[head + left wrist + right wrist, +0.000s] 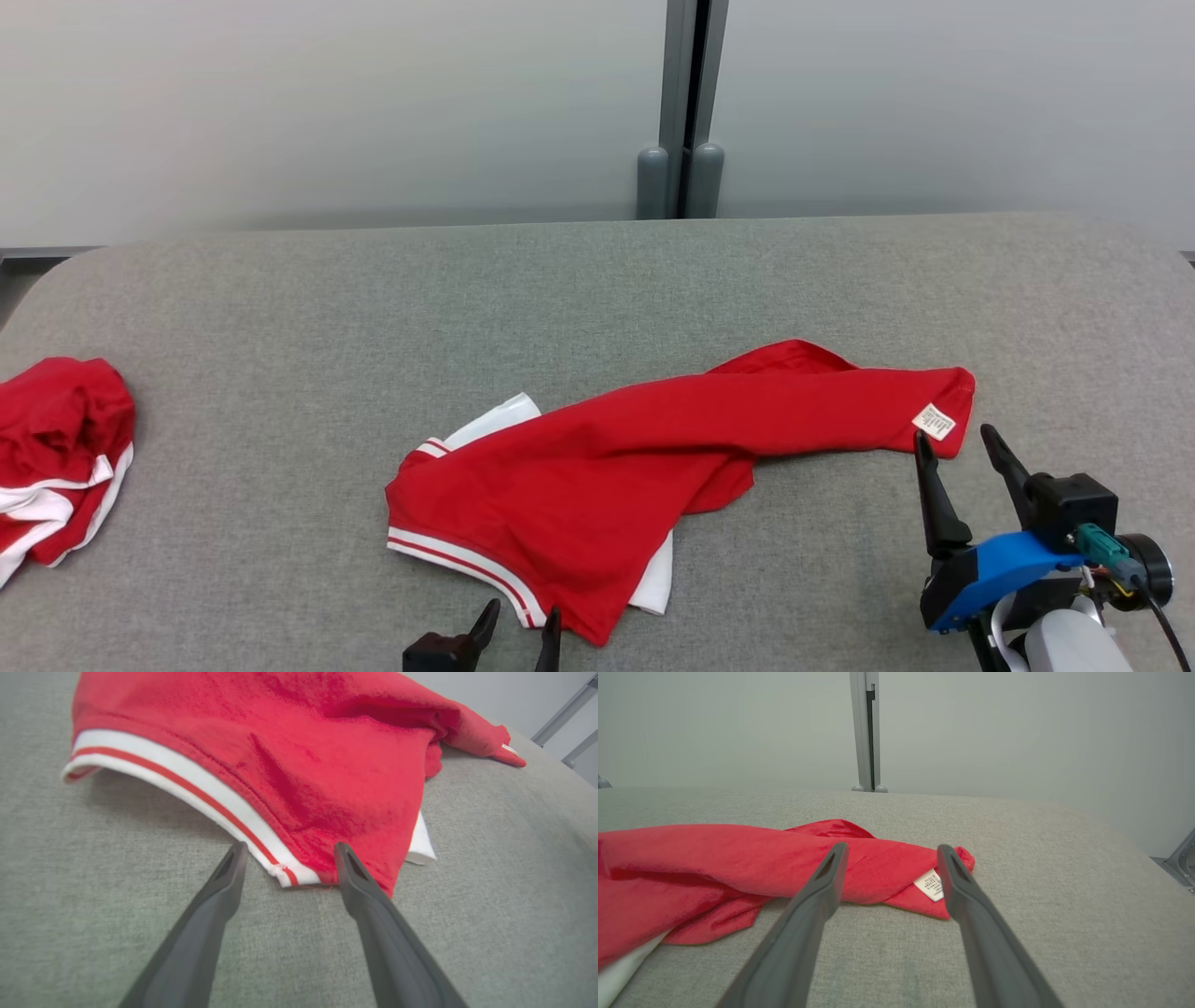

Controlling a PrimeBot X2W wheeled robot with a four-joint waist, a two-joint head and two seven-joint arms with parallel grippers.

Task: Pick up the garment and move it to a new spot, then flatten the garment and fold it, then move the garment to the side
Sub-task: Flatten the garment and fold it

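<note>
A red garment (653, 439) with white striped trim lies rumpled and stretched across the middle of the grey table (280, 308). Its right end carries a small white label (934, 422). My right gripper (954, 442) stands open just in front of that labelled end (930, 884), with nothing between its fingers (817, 896). At the bottom edge my left gripper (523, 623) is open too, its tips at the near striped corner of the garment (289, 877). That corner lies on the table between the fingers (229, 877), which are not closed on it.
A second red and white garment (56, 457) lies bunched at the table's far left edge. A grey post (686, 112) stands against the pale wall behind the table. Bare grey cloth surface stretches along the back and the right.
</note>
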